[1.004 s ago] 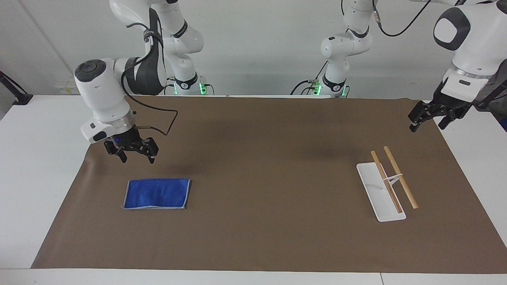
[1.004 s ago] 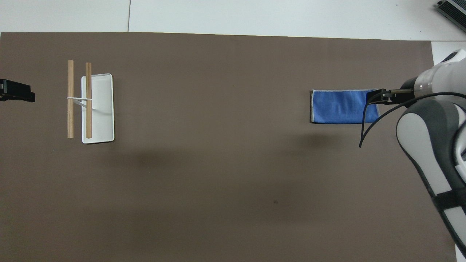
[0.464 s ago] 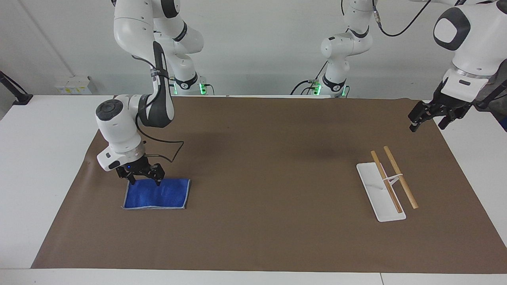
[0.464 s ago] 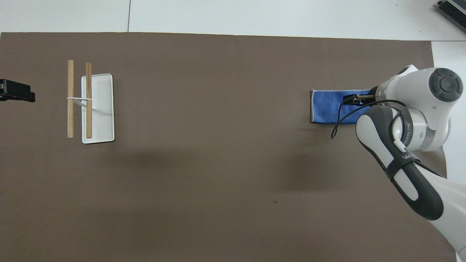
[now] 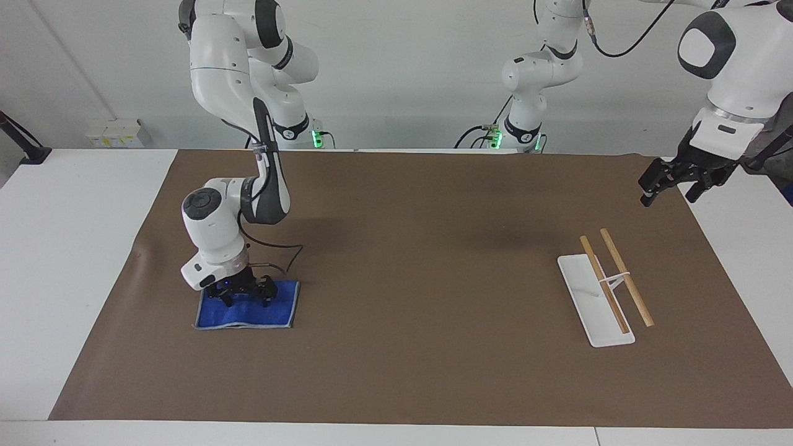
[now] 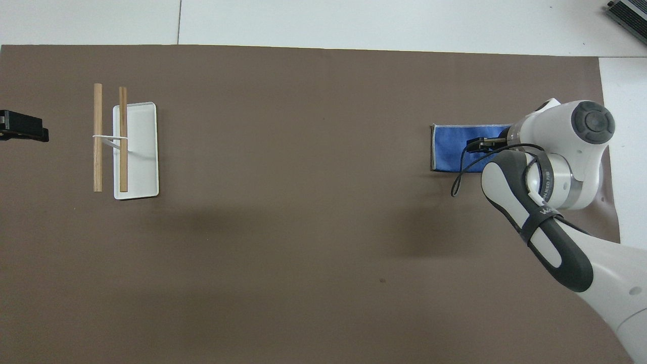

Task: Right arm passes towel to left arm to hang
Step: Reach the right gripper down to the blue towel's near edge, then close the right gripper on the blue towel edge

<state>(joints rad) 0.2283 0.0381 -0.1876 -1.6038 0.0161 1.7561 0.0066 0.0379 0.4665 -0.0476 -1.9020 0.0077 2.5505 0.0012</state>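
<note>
Towel (image 5: pixel 246 311), blue with pale edging, lies flat on the brown mat (image 5: pixel 409 260) toward my right arm's end of the bench (image 5: pixel 68 248). My right arm (image 5: pixel 246 68) bends down over it, and my right tool (image 5: pixel 243 296) sits low over the towel's middle, its fingers spread wide with the tips at the cloth and nothing gripped between them. From overhead, my right tool (image 6: pixel 480 145) shows only as a dark tip over the towel (image 6: pixel 452 146), the rest hidden under my wrist. The mat's middle lies bare. Toward my left arm's end stands a white rack (image 5: pixel 596 300) with two wooden bars (image 5: pixel 616 282) held side by side above its flat base; nothing hangs on them. Overhead, the rack (image 6: pixel 136 149) lies about as far from me as the towel does. My left arm (image 5: pixel 725 74) waits, raised by the mat's side edge, and my left tool (image 5: pixel 672 179) hangs there with its fingers apart and empty; overhead, only my left tool's black tip (image 6: pixel 22 131) shows at the picture's edge.
</note>
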